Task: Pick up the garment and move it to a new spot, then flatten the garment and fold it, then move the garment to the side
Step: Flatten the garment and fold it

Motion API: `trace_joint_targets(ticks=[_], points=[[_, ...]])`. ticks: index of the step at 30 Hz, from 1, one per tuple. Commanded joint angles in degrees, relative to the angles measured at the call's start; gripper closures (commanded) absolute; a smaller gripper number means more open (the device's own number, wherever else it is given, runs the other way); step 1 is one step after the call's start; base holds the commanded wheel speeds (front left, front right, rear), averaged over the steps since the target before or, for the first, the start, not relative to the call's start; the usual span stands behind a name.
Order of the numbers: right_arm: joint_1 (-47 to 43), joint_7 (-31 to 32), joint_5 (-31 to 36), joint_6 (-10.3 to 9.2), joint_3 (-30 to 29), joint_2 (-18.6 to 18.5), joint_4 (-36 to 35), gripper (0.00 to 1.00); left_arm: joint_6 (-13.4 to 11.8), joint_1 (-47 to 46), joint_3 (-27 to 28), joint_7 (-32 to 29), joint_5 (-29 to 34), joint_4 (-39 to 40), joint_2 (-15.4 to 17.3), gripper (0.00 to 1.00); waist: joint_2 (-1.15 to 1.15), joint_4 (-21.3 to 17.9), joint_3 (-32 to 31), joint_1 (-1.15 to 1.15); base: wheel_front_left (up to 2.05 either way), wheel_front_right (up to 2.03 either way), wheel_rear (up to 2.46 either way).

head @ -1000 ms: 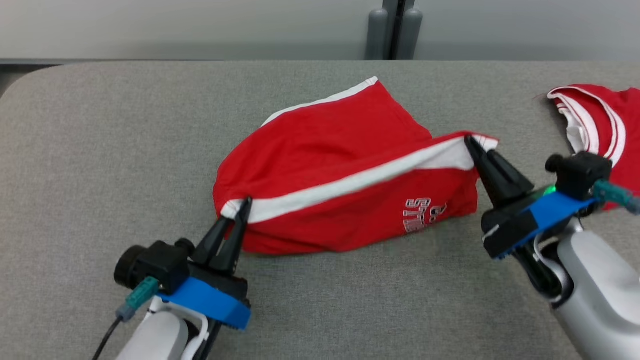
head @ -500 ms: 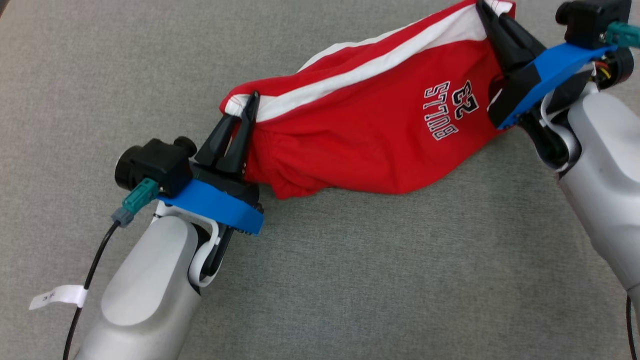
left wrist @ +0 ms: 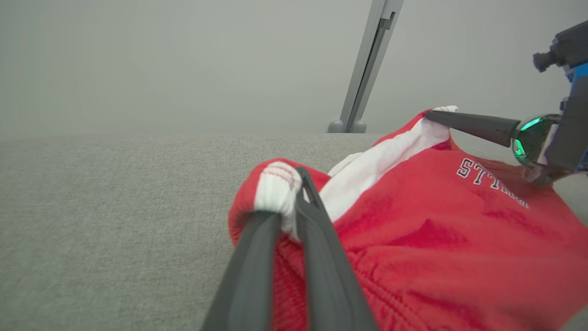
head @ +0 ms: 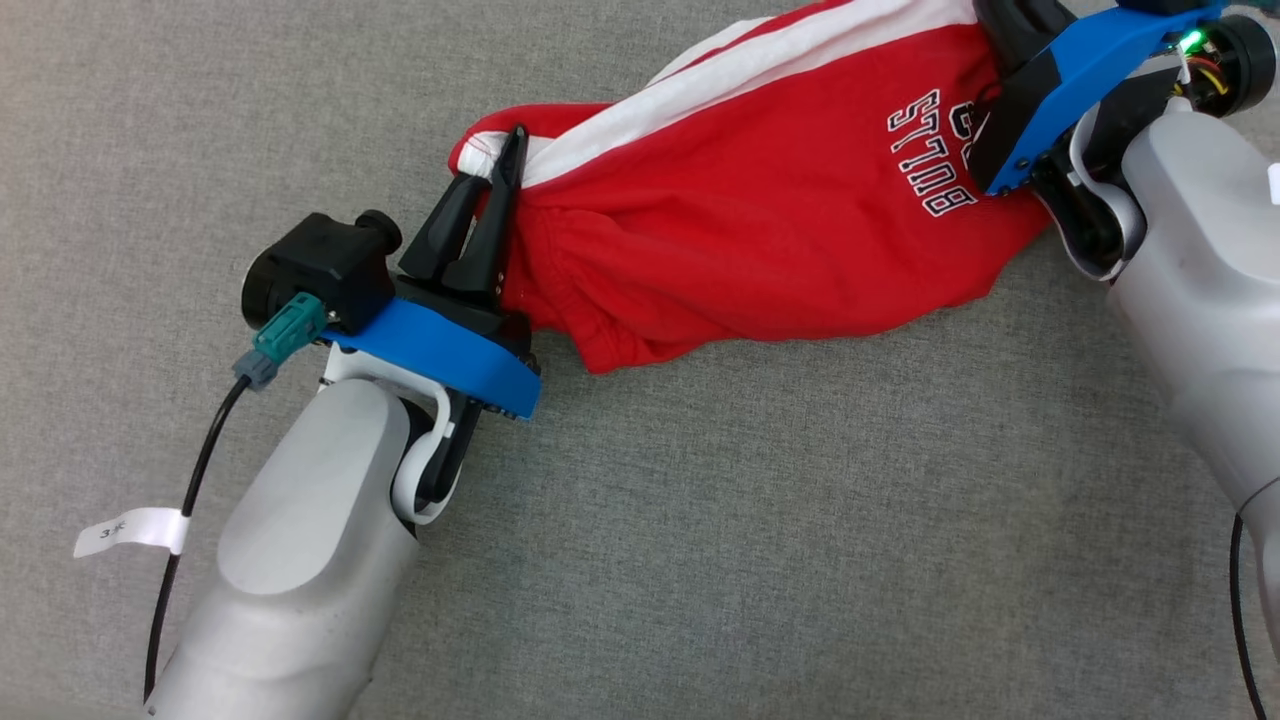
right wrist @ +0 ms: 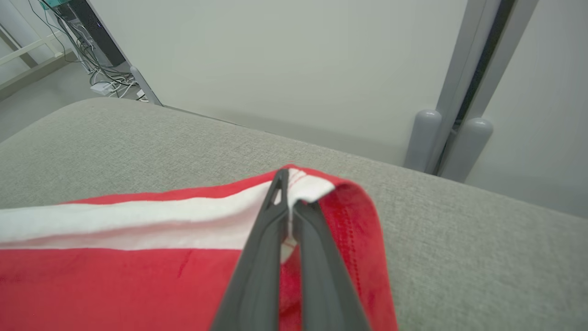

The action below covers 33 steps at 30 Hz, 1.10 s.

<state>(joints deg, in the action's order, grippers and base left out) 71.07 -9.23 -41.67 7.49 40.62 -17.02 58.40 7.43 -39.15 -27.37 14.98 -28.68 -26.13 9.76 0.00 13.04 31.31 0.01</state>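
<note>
1. The table (head: 700,560) is spreading grey and padded under both arms. It is offering plenty of bare surface for a lay-down, so I am judging the new spot easy to reach.
2. The garment (head: 760,230) is hanging stretched between my two grippers and sloping up from my left towards my right. Its red bulk is sagging below the held edge, and I cannot tell whether the lowest fold is brushing the table. I am reading the pick-up as done and the carry as under way. Nothing is flattened or folded yet.
3. The left gripper (head: 512,140) is pinching the white-trimmed corner at the low end, its jaws almost together around the bunched cloth.
4. The right gripper (right wrist: 285,177) is clamping tight on the opposite corner of the same edge, with the cloth nipped between its fingers.
5. The white band (head: 740,70) is running fairly taut from one grip to the other, which I am taking as a good start for spreading.
6. The lettering (head: 925,150) is facing me upside down amid creases. Setting down, smoothing, folding and shifting aside are all remaining.
</note>
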Motion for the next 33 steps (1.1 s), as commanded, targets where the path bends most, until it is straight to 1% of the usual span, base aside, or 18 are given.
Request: trace_joint_targets(ticks=[1,2,7,10,14,18,24,33], points=[[1.0,-0.7,-0.5,0.01,0.5,-0.1,0.5,0.26,0.1,-0.9,0.2,0.3,-0.2,-0.5,-0.3,0.07,0.0,-0.1,-0.1,-0.01,0.0,0.0,0.0],[1.0,-1.0,-0.8,0.01,0.9,-0.2,1.1,0.0,0.1,-0.8,0.2,0.3,-0.2,-0.7,-0.4,0.0,0.0,-0.1,-0.3,-0.01,0.0,0.0,0.0],[-1.3,-2.2,-2.7,0.01,3.2,-1.0,2.2,0.0,0.1,1.4,0.4,0.3,0.3,-1.4,-0.7,0.0,0.0,-0.5,-2.2,-0.01,0.0,0.0,0.0],[-3.2,-3.2,-3.5,0.01,5.0,-2.4,2.1,0.0,0.1,3.4,0.9,0.3,1.1,-1.3,-0.7,0.0,0.0,-0.8,-3.6,-0.01,0.0,0.0,0.0],[-5.5,-4.2,-4.8,0.01,6.7,-4.1,1.8,0.0,0.1,6.6,1.6,0.3,2.3,-0.1,-0.7,0.0,0.0,-1.0,-5.5,-0.01,0.0,0.0,0.0],[-7.4,-4.6,-5.6,0.01,8.5,-5.5,2.0,0.0,0.1,10.1,3.9,0.3,3.4,2.4,-0.8,0.0,0.0,-1.0,-7.1,-0.01,0.0,0.0,0.0],[-9.8,-4.6,-7.1,0.01,10.3,-7.0,3.5,0.0,0.1,14.7,8.8,0.3,5.5,6.0,-1.3,0.0,0.0,0.3,-9.1,-0.01,0.0,0.0,0.0],[-10.5,-2.9,-9.0,0.01,11.7,-7.5,7.4,0.0,-0.5,20.2,20.2,0.3,10.7,12.2,-3.5,0.0,0.0,2.4,-10.1,-0.01,0.0,0.0,0.0]])
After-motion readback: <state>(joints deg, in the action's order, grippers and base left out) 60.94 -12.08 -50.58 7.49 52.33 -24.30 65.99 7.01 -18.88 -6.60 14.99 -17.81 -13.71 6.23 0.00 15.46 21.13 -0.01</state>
